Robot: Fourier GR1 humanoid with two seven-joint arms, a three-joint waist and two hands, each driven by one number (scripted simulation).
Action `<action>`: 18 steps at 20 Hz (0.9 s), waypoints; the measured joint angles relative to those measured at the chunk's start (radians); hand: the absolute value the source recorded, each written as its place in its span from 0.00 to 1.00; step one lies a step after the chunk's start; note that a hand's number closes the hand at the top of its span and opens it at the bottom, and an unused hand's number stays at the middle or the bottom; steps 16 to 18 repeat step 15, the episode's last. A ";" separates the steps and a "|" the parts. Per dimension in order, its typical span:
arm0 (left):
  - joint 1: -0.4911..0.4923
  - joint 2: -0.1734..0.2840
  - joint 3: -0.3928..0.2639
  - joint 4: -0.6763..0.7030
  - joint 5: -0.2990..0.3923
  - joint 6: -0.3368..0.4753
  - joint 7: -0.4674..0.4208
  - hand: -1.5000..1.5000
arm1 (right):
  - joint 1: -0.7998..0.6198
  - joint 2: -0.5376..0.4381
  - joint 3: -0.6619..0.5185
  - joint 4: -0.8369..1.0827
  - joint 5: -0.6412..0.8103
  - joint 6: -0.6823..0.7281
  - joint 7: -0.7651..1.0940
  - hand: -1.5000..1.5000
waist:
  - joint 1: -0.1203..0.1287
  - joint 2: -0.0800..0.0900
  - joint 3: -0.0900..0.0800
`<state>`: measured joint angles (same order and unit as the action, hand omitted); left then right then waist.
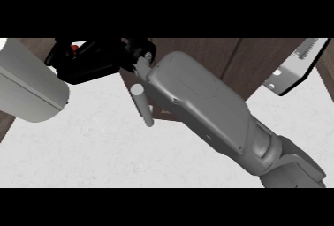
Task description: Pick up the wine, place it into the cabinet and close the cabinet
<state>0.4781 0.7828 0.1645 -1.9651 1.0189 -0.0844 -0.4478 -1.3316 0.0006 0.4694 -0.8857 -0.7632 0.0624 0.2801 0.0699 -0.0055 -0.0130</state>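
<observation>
Right hand (91, 59) curled round red-topped wine (76, 47); no label readable; left hand unseen.

Right forearm (209, 110), cut off at the lower edge of the view, crosses and hides the middle of the wooden cabinet front (257, 57). The right hand (98, 59) lies at the upper edge; its fingers bunch into one black mass and their tips run out of view, so what they enclose cannot be told. A small red patch (76, 47) shows among the fingers; whether it belongs to the wine cannot be told. A pale grey rounded body (29, 86) is cropped by the left edge. A grey toothed bracket (297, 66) is cut off at the upper right corner. The cabinet handle (143, 105) is in full view beside the forearm.
</observation>
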 measured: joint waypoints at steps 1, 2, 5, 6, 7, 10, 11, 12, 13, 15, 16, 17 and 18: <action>-0.003 0.007 0.007 0.001 0.006 -0.005 0.008 0.00 | 0.001 0.000 0.002 0.007 0.000 0.004 -0.012 1.00 | 0.000 -0.003 -0.001; -0.004 0.009 0.010 0.003 0.008 -0.011 0.011 0.00 | 0.005 0.000 0.001 0.012 0.001 0.014 -0.028 1.00 | 0.001 -0.006 -0.004; -0.007 0.009 0.005 -0.013 0.013 -0.018 0.020 0.00 | 0.014 -0.001 -0.004 0.027 0.001 0.044 -0.065 1.00 | 0.004 -0.014 -0.008; -0.009 0.010 0.005 -0.019 0.019 -0.019 0.026 0.00 | 0.016 -0.001 -0.006 0.030 0.000 0.054 -0.074 1.00 | 0.003 -0.015 -0.010; -0.014 0.008 0.002 -0.026 0.024 -0.017 0.029 0.00 | 0.018 0.000 -0.006 0.034 0.003 0.063 -0.087 1.00 | 0.003 -0.016 -0.011; -0.025 0.009 -0.006 -0.035 0.029 -0.017 0.038 0.00 | 0.021 0.000 -0.009 0.039 -0.002 0.088 -0.116 1.00 | -0.001 -0.016 -0.019; -0.027 0.008 -0.009 -0.041 0.033 -0.016 0.042 0.00 | 0.023 0.000 -0.010 0.040 -0.003 0.095 -0.127 1.00 | -0.002 -0.017 -0.021; -0.031 0.007 -0.015 -0.047 0.035 -0.010 0.047 0.00 | 0.022 0.000 -0.007 0.042 -0.003 0.100 -0.135 1.00 | -0.005 -0.016 -0.023; -0.034 0.005 -0.021 -0.052 0.038 -0.006 0.052 0.00 | 0.022 0.000 -0.007 0.043 -0.007 0.105 -0.144 1.00 | -0.007 -0.016 -0.025; -0.042 0.002 -0.038 -0.065 0.042 0.000 0.062 0.00 | 0.019 0.000 -0.001 0.046 -0.013 0.113 -0.157 1.00 | -0.012 -0.014 -0.027; -0.042 0.002 -0.038 -0.065 0.042 0.000 0.062 0.00 | 0.019 0.000 -0.001 0.046 -0.013 0.113 -0.157 1.00 | -0.012 -0.014 -0.027; -0.042 0.002 -0.038 -0.065 0.042 0.000 0.062 0.00 | 0.019 0.000 -0.001 0.046 -0.013 0.113 -0.157 1.00 | -0.012 -0.014 -0.027; -0.042 0.002 -0.038 -0.065 0.042 0.000 0.062 0.00 | 0.019 0.000 -0.001 0.046 -0.013 0.113 -0.157 1.00 | -0.012 -0.014 -0.027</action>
